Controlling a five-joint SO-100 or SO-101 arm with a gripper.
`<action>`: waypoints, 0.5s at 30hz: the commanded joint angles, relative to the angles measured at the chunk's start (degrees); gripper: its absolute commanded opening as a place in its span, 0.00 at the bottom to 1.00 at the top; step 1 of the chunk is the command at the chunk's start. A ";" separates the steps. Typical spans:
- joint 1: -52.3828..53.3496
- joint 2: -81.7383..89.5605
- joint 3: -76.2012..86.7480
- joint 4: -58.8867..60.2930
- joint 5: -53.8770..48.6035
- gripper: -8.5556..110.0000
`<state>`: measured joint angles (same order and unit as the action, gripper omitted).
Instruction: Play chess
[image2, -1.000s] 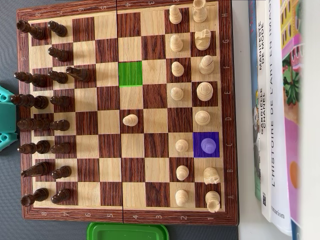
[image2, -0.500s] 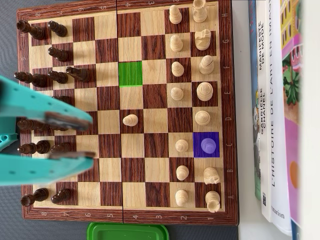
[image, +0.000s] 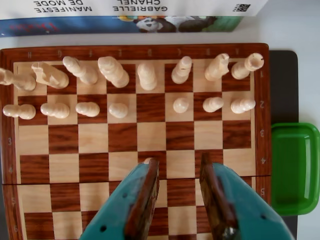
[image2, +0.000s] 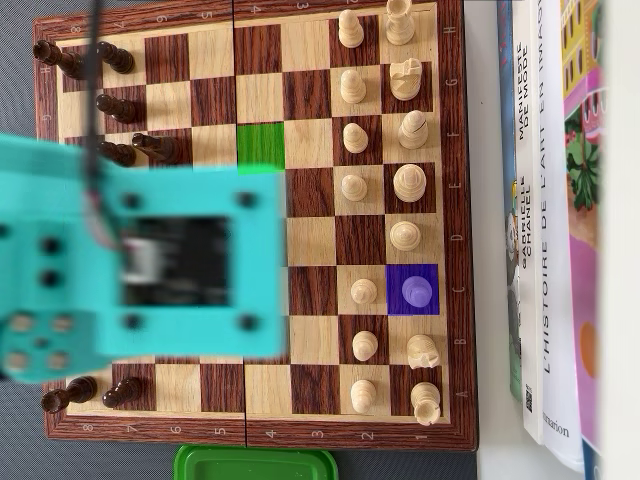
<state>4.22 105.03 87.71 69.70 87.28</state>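
Wooden chessboard (image: 135, 137) fills the wrist view under the books (image: 150, 11), pale pieces (image: 114, 71) lined along its far rows from left to right, the teal gripper (image: 179, 172) hanging mid-board with jaws apart and holding nothing, green tray (image: 295, 167) off right.

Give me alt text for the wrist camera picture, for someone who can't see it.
A teal two-finger gripper with open jaws reaches in from the bottom edge over a wooden chessboard. Two rows of pale wooden chess pieces stand along the board's far side. A green plastic tray sits beside the board on the right, and books lie beyond it at the top.
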 joint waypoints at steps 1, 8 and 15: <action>0.53 -5.27 -7.65 0.18 0.44 0.19; 0.88 -16.00 -15.73 0.18 0.44 0.19; 1.76 -25.75 -22.41 0.26 0.00 0.19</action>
<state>4.83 80.51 69.87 69.87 87.45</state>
